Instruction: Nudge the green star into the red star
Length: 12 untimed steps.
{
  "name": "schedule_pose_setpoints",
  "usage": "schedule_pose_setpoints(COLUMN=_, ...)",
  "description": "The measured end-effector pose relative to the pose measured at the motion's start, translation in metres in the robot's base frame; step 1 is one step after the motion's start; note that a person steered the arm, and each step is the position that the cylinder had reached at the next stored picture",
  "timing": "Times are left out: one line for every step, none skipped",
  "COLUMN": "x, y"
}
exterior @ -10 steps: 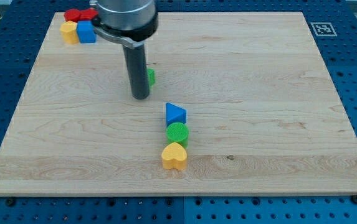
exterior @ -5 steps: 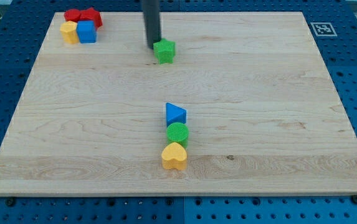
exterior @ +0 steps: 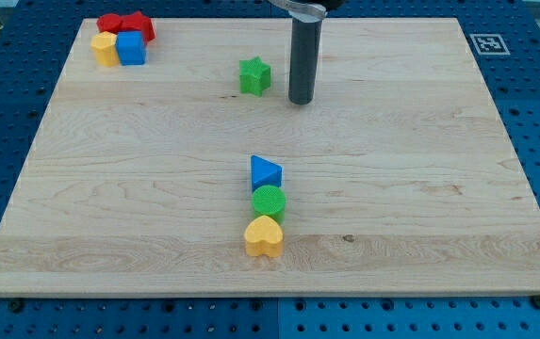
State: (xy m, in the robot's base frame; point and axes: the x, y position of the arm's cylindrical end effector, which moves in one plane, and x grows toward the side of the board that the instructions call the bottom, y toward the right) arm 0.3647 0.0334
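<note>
Green star (exterior: 254, 75) sits near the board's (exterior: 420, 188) top, a bit left of centre; far off at the top-left corner there's a cluster: yellow block (exterior: 106, 48), red block (exterior: 110, 23), blue cube (exterior: 131, 48), red star (exterior: 139, 24); my tip (exterior: 299, 101) is just right of the green star, not touching; it's a bare rod, nothing to open or close; lower down the middle, a column: blue triangle (exterior: 265, 172), green circle (exterior: 270, 202), yellow heart (exterior: 264, 236).

1. My tip (exterior: 300, 101) stands just right of the green star block (exterior: 254, 75), a small gap between them.
2. Bare wooden board (exterior: 156, 113) runs from it leftward to the red star block (exterior: 139, 23).
3. Blue cube (exterior: 131, 48), yellow block (exterior: 106, 47), and another red block (exterior: 110, 23) crowd that corner.
</note>
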Motion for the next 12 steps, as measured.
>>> schedule_pose_setpoints(x=-0.014, y=-0.019)
schedule_pose_setpoints(x=-0.028, y=-0.048)
schedule_pose_setpoints(x=-0.037, y=-0.073)
schedule_pose_setpoints(x=-0.042, y=-0.097)
schedule_pose_setpoints(x=-0.043, y=-0.117)
schedule_pose_setpoints(x=-0.044, y=-0.133)
schedule_pose_setpoints(x=-0.052, y=-0.143)
schedule_pose_setpoints(x=-0.063, y=-0.15)
schedule_pose_setpoints(x=-0.073, y=-0.167)
schedule_pose_setpoints(x=-0.088, y=-0.182)
schedule_pose_setpoints(x=-0.09, y=-0.186)
schedule_pose_setpoints(x=-0.09, y=-0.186)
